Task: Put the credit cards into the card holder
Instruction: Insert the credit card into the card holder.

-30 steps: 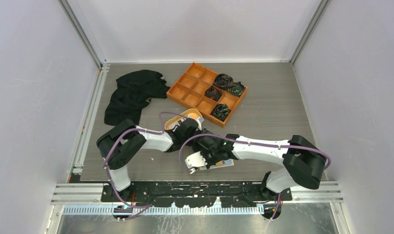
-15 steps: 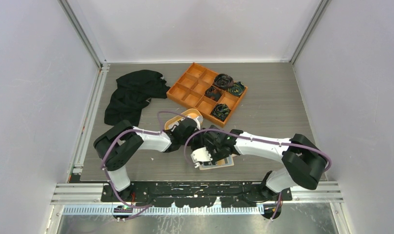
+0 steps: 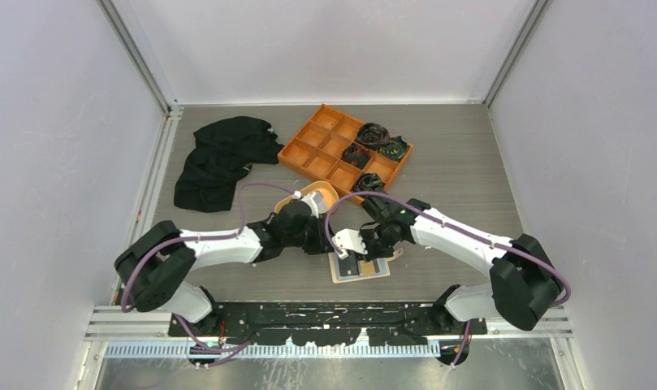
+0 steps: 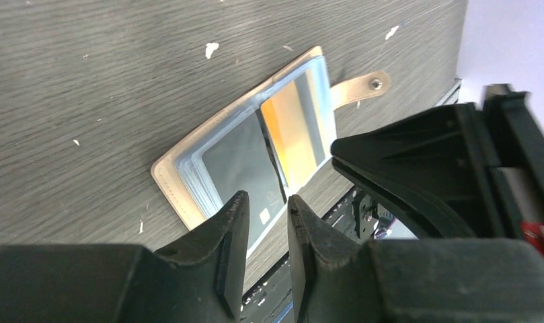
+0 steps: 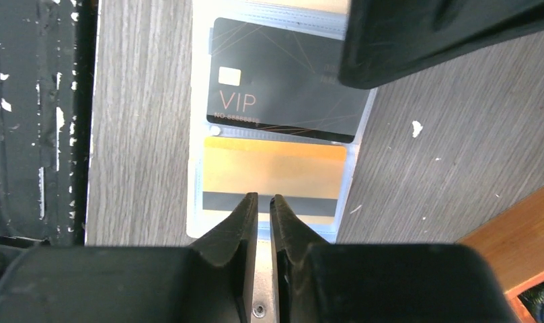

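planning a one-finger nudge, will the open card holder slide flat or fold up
Probably floppy: the card holder lies open at a fold, so lifting one edge may close it. Likely light, apt to slide on the table. The black card inside should stiffen that half.

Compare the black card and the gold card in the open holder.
The black card shows a chip and VIP lettering; the gold card shows only a dark stripe. The gold card lies nearer the right fingers than the black card. Both sit flat in clear sleeves of the card holder.
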Controlling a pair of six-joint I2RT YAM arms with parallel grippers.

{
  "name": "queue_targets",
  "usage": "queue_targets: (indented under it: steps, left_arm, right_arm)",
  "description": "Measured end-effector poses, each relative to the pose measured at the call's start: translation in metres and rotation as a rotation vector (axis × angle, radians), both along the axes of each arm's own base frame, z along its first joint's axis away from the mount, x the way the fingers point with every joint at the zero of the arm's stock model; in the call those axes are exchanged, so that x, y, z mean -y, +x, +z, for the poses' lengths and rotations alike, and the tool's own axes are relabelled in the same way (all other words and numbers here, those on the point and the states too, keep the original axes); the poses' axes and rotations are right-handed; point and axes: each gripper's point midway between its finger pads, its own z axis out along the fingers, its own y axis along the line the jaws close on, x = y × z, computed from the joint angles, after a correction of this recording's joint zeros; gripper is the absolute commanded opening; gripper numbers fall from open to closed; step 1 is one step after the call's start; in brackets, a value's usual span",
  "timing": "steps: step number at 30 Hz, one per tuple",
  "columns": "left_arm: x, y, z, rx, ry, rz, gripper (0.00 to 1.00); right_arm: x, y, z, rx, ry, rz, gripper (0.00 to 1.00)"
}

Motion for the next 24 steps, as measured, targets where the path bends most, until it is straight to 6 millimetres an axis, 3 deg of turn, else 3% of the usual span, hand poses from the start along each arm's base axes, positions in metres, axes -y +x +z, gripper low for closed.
queue_targets:
  steps: [5,10,18,24]
  left_arm:
    - [-0.008,0.002,0.024,0.089,-0.033,0.003,0.25]
    - [-0.023,-0.003,0.031,0.155,-0.04,0.01,0.25]
    - [-0.047,-0.005,0.06,0.317,-0.072,0.027,0.28]
    - [-0.075,-0.009,0.082,0.445,-0.118,0.088,0.53]
  right_arm:
    - [-0.001,-0.005,0.001,-0.029,0.017,0.009,0.2]
    - [0.003,-0.006,-0.001,-0.045,0.005,0.005,0.25]
    - [0.022,0.008,0.008,-0.082,0.019,-0.082,0.27]
    - [0.025,0.016,0.029,-0.127,0.11,-0.194,0.35]
